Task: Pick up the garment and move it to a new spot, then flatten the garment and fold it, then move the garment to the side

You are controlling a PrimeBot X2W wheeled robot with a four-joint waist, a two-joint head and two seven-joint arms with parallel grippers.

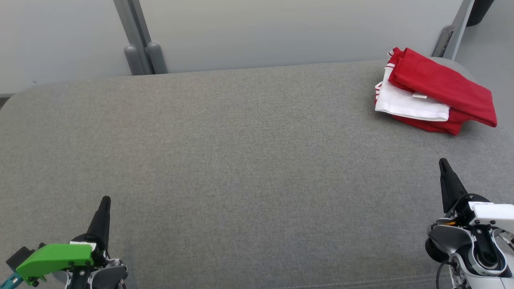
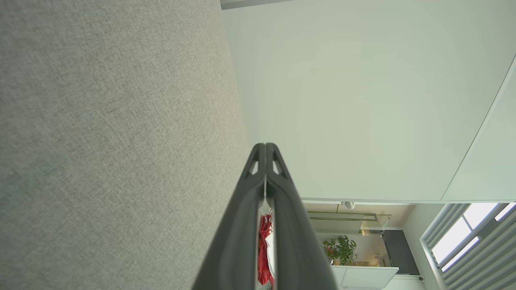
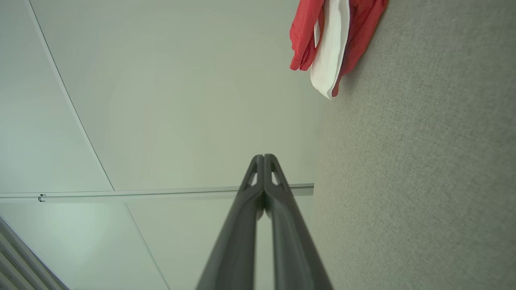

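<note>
A grey fabric-covered surface point(image 1: 241, 168) spreads before a pale wall point(image 1: 281, 32), with two grey posts point(image 1: 138, 52) at eleven o'clock in the head view. The left gripper point(image 1: 105, 200), at seven o'clock, is clenched, its two dark fingers pressed tip to tip with nothing between them. The right gripper point(image 1: 443, 162), at four o'clock, is clenched and empty as well. The garment point(image 1: 441, 86), red with a white layer showing between its folds, lies folded at two o'clock near the surface's far right corner, well apart from both grippers and nearer the right one.
</note>
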